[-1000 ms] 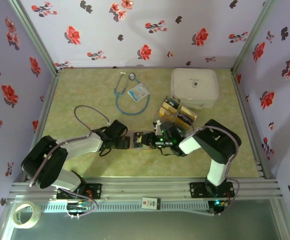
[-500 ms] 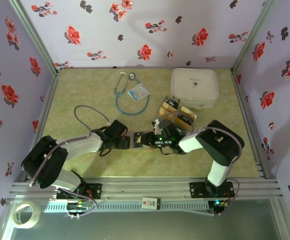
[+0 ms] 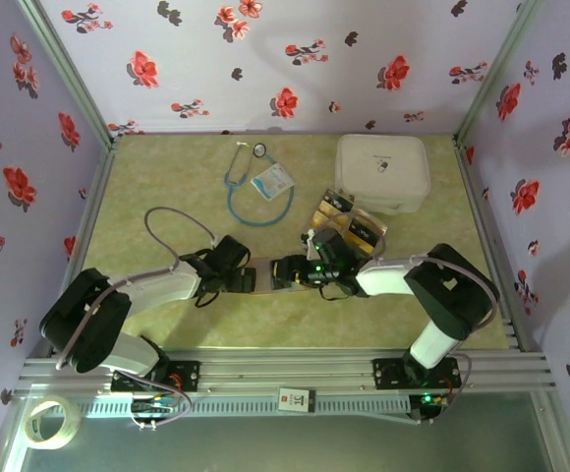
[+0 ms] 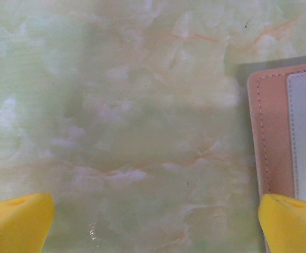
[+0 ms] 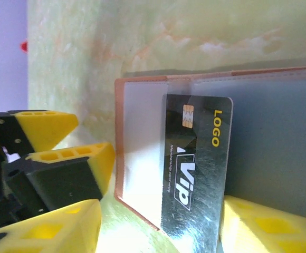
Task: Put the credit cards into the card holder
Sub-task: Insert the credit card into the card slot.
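The tan card holder lies open on the table, its clear pockets facing up. A dark credit card with gold "LOGO" and "VIP" lettering rests partly in a pocket. My right gripper is open, a finger on each side of the card's near end. My left gripper is open wide, its right fingertip over the holder's edge. From above, both grippers meet at the holder. More credit cards lie in a loose pile behind.
A white rounded case stands at the back right. A blue stethoscope and a light-blue badge card lie at the back centre. Floral walls and metal rails enclose the green marbled table.
My right gripper's jaws have opened off the card, and that arm's elbow has swung out to the right. The left arm has not moved.
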